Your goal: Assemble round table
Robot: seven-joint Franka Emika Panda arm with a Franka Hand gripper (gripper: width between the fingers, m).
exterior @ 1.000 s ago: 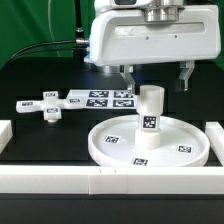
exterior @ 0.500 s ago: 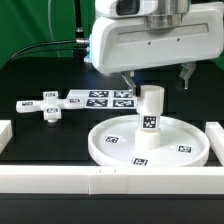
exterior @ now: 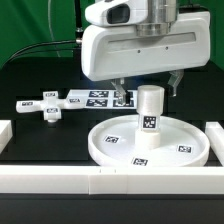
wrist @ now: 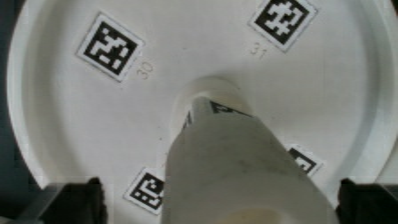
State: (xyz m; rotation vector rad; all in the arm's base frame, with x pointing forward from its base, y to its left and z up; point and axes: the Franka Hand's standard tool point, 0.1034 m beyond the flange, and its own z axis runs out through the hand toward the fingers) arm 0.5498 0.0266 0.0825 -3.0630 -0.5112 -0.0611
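The leg (exterior: 149, 118) stands upright at the centre of the round disc (exterior: 103, 146), which lies flat on the black worktop (exterior: 40, 140). Over the leg is the gripper (exterior: 150, 93), fingers (exterior: 121, 96) spread wide, one each side of the leg top, not touching it (wrist view agrees: leg (wrist: 231, 160) between dark fingertips (wrist: 71, 200), gaps on both sides). The cross-shaped foot (exterior: 48, 108) lies loose toward the exterior view's left, just beside the marker board (exterior: 95, 98).

The marker board (exterior: 92, 98) lies flat on the black table (exterior: 45, 140), white border rails (exterior: 60, 181) along its edges, green backdrop (exterior: 30, 25) behind.
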